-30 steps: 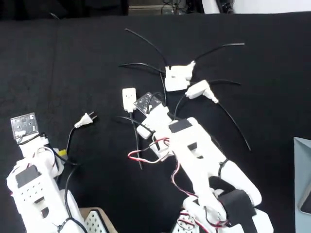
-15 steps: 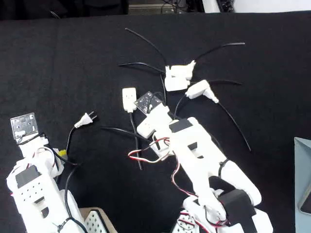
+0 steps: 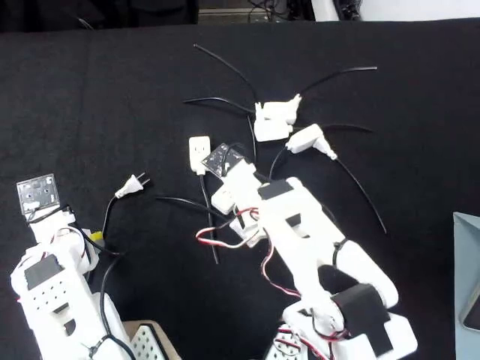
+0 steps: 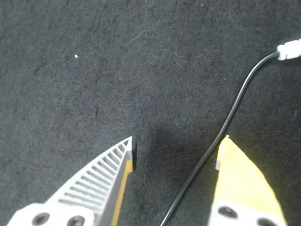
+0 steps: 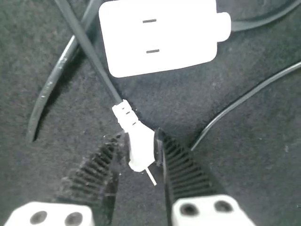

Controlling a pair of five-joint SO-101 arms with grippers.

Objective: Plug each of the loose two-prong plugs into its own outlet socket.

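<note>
No legible text, numbers or signs in any view. White rectangular plastic outlet socket (image 5: pixel 162 35): two slots on its face, no readable print. Small grey square board (image 3: pixel 37 195) on the left arm: specks only, too small to read.

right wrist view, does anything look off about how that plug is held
Yes: the plug between the fingers is backwards, prongs pointing away from the outlet socket, cord end toward it.
</note>
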